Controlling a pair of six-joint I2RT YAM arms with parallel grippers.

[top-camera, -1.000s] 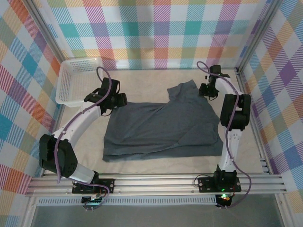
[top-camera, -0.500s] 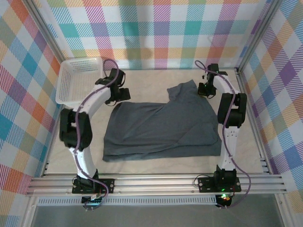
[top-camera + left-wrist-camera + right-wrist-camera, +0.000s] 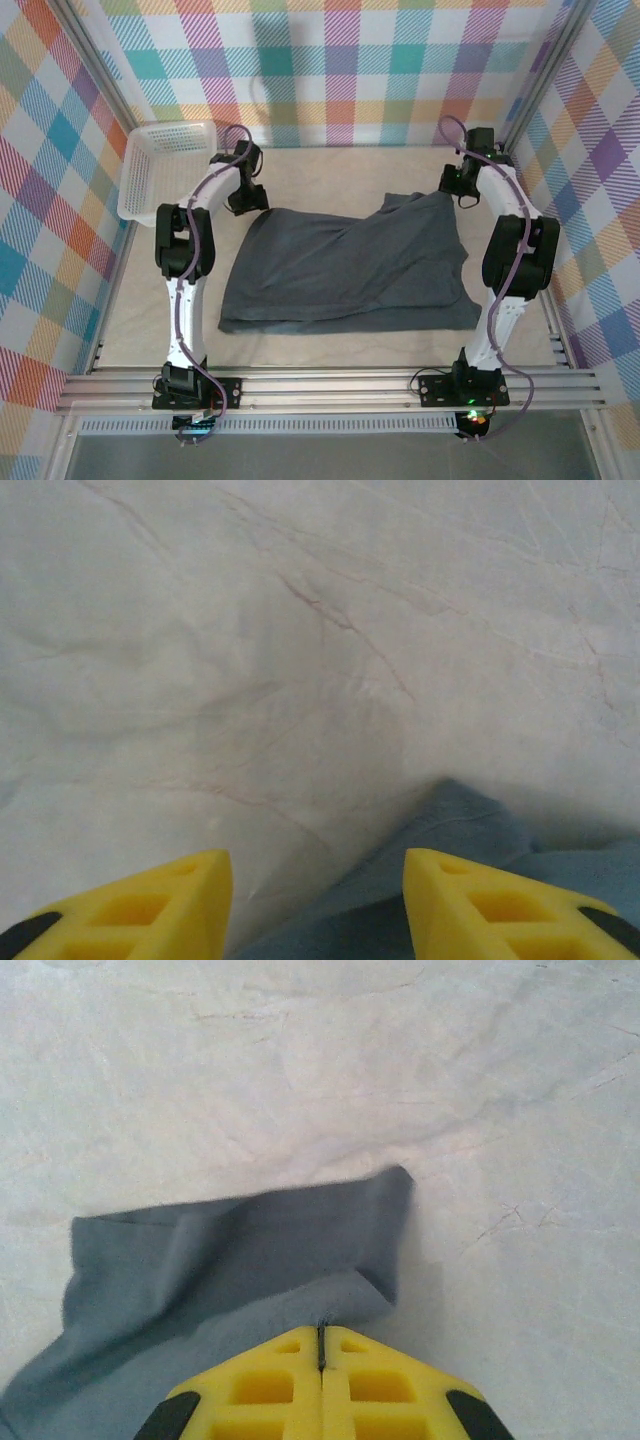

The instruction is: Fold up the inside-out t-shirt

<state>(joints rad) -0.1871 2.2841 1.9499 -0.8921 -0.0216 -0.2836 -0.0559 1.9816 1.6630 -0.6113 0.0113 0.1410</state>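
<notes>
Right claw gripping one far corner of the t-shirt, left claw poised at the other

The t-shirt [image 3: 345, 265] lies spread nearly flat in the middle of the desk [image 3: 320, 165], with its far right corner drawn out toward the back wall. That corner is clenched between the shut fingers of the right claw [image 3: 320, 1338], probably so the far edge can be lifted for a fold. The left claw [image 3: 312, 872] is released, its yellow fingers [image 3: 150, 900] standing apart either side of the far left corner of the cloth, seemingly lined up to pinch it so both ends rise together. The white mesh basket [image 3: 150, 175] stands in the far left corner of the desk, apart from the shirt, with nothing visible in it
</notes>
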